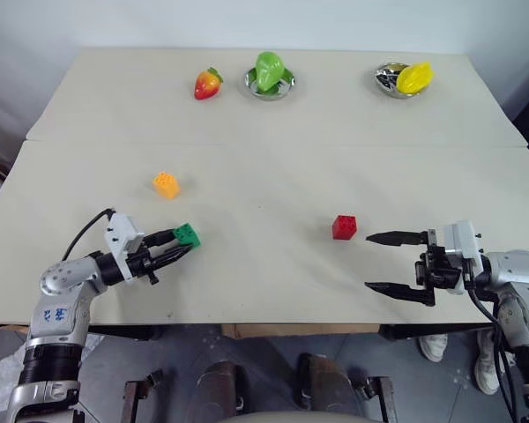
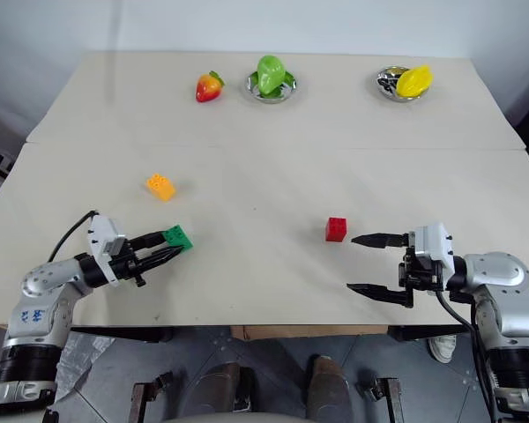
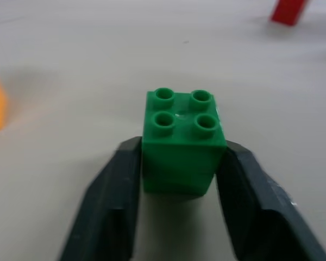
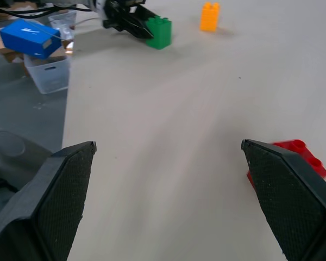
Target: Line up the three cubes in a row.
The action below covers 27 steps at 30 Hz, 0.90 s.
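Left claw point(image 1: 178, 246) pinching the green cube point(image 1: 187, 234) by its two sides, studs up, resting on the table point(image 1: 273, 159). Orange cube point(image 1: 166, 184) beyond that claw and a little to its left, well apart. Red cube point(image 1: 344, 226) far off to its right, just past the fingertips of the right claw point(image 1: 381, 262). Right claw spread wide, holding nothing, pointing left across the table. Far beyond both claws, along the table's back edge: strawberry point(image 1: 207, 84), green fruit point(image 1: 269, 71) and yellow fruit point(image 1: 414, 77), the last two each in a metal dish.
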Motion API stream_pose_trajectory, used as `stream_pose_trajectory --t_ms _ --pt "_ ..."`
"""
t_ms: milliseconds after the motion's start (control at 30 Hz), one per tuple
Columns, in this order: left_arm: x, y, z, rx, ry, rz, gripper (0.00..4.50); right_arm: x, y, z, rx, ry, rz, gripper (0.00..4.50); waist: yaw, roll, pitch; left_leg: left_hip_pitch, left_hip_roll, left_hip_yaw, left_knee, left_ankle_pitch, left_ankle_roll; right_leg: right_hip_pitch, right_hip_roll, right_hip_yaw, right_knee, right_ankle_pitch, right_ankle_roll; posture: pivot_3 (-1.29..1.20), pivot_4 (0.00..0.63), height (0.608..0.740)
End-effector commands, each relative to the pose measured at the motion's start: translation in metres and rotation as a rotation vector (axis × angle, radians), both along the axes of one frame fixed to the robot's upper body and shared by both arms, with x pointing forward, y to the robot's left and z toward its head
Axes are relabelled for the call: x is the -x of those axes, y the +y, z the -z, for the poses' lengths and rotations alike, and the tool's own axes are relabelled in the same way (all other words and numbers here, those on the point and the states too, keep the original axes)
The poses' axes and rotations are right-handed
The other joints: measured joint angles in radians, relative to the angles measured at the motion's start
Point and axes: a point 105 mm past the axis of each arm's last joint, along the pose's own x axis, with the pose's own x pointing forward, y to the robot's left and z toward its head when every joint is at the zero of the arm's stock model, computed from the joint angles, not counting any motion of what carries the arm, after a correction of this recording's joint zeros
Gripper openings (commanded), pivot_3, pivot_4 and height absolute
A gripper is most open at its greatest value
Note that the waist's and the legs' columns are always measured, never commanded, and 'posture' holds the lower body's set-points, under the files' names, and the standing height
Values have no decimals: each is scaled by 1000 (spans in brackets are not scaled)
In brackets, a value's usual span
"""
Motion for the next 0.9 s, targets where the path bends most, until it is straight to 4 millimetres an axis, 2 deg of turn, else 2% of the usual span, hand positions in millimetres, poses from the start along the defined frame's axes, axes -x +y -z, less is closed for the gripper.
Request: stream_pose_trajectory --t_ms 33,133,200,300,367,533,700,900 --pt "-13 -36 -38 -4 -82 194 1478 3 -16 -7 22 -40 75 4500 16 -1 0 0 -1 0 1 0 0 1 0 0 0 0 0 0 150 740" --pt "-32 -76 -50 -51 -130 334 1478 6 -23 -6 6 -34 126 4500 24 -1 0 0 -3 0 3 1 1 3 1 -1 0 1 1 0 150 740" --pt "-46 -100 -52 -77 -133 386 1478 8 -26 -4 3 -32 150 4500 22 -1 0 0 -4 1 3 1 1 4 1 -2 -2 1 2 0 150 740" --pt "-62 -131 -41 -139 -97 446 1478 11 -27 -1 -4 -36 177 4500 16 -2 0 -1 -5 5 2 1 1 5 1 -2 -4 2 3 0 150 740" --pt "-69 -145 -29 -194 -82 465 1478 14 -26 -2 -14 -44 188 4500 12 -3 1 -1 -4 7 0 1 1 4 3 -2 -7 2 3 0 150 740" --pt "-72 -166 -20 -204 -75 492 1478 16 -25 -3 -31 -62 226 4500 3 -4 1 -1 -2 8 -2 1 1 2 4 -2 -9 2 3 0 150 740" --pt "-74 -184 -15 -197 -77 483 1478 17 -21 0 -54 -64 244 4500 18 -5 2 -2 -3 8 -1 1 1 3 4 -2 -10 2 4 0 150 740" --pt "-70 -184 -16 -197 -67 533 1478 15 -19 1 -64 -58 247 4500 19 -5 2 -3 -3 6 0 1 2 3 4 -2 -10 3 5 0 150 740"
